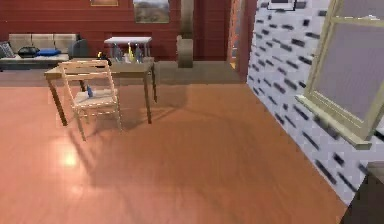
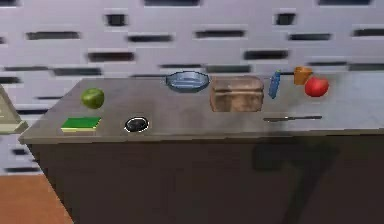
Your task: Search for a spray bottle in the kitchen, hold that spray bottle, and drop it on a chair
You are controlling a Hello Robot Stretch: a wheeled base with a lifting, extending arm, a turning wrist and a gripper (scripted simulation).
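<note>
- Grey counter [image 2: 180, 108] top runs across the arm side view, dark front below, white brick wall [image 2: 200, 30] with dark bricks behind it.
- At the counter's left end: green apple [image 2: 93, 98], green-and-yellow sponge [image 2: 80, 124] just in front of it, dark ring-shaped thing [image 2: 137, 124] beside the sponge.
- At the counter's middle: blue-grey bowl [image 2: 187, 81] at the back, brown loaf [image 2: 237, 94] just right of it.
- Toward the counter's right end: slim blue thing [image 2: 275, 82] standing tilted, orange cup [image 2: 302, 75], red round fruit [image 2: 317, 87]. A thin knife-like thing [image 2: 293, 119] lies nearer the front edge.
- Spray bottle: the slim blue thing, the small blue thing on the chair seat and the bottles on the table are candidates. Too small to confirm.
- Forward view: the counter's dark corner sits bottom right. A wooden chair [image 1: 90, 88] is well apart from it across the wood floor [image 1: 190, 160], at a wooden table [image 1: 105, 70], with a small blue thing [image 1: 91, 92] on its seat.
- A window [image 1: 345, 70] is in the brick wall above the counter's corner.
- State of the gripper fingers: cannot tell.
</note>
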